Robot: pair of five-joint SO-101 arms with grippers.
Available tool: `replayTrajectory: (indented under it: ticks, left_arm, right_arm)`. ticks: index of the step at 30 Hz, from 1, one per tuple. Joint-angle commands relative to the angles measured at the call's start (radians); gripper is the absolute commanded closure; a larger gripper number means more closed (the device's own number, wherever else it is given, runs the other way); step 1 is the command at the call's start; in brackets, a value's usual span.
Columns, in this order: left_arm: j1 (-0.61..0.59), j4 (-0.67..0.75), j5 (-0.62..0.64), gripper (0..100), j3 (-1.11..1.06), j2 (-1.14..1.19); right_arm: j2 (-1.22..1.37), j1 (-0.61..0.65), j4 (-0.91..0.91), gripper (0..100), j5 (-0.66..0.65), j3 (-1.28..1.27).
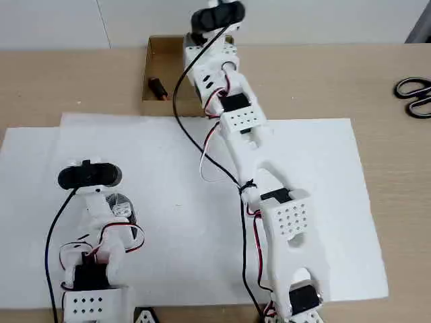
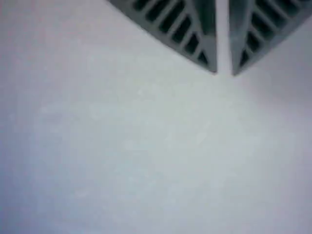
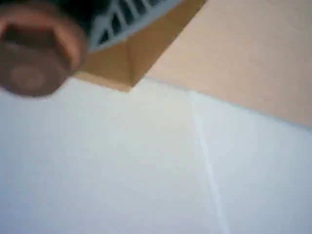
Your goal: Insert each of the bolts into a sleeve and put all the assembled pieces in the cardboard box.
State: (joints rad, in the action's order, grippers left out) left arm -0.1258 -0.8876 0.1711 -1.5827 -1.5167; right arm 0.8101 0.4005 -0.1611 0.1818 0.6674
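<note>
High view: cardboard box (image 1: 151,60) under right claw (image 3: 80,39), small dark piece (image 1: 158,87) inside. Right claw pinches round brown piece (image 3: 36,53). Left claw (image 2: 223,70), grey ribbed, nearly closed over white paper (image 2: 146,161).

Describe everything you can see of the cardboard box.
The cardboard box is a shallow, open-topped tray of plain brown card. It sits upright on the wooden table at the far edge of the white sheet, with its near wall along that edge. The right arm hangs over its right part and hides it. One small dark piece lies inside, near the left wall.
</note>
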Motion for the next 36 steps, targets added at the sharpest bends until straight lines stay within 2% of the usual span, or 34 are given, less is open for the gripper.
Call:
replayTrajectory:
  ticks: [1, 7, 13, 15, 28, 36]
  left_arm:
    - [-0.005, 0.020, 0.000, 99, 0.005, -0.009]
    - [-0.005, 0.020, 0.000, 99, 0.005, -0.009]
    - [-0.005, 0.020, 0.000, 99, 0.005, -0.009]
    - [-0.005, 0.020, 0.000, 99, 0.005, -0.009]
    - [-0.005, 0.020, 0.000, 99, 0.005, -0.009]
    - [-0.005, 0.020, 0.000, 99, 0.005, -0.009]
  right_arm:
    - [-0.004, 0.005, 0.031, 99.5, 0.008, 0.080]
    - [0.021, -0.013, 0.028, 97.2, 0.005, 0.078]
    - [0.015, -0.028, -0.073, 76.4, 0.003, 0.075]
    - [0.015, -0.035, -0.096, 73.6, 0.003, 0.075]
    - [-0.027, -0.099, -0.111, 73.5, 0.009, 0.080]
    - [-0.168, -0.171, -0.346, 73.5, 0.011, 0.080]
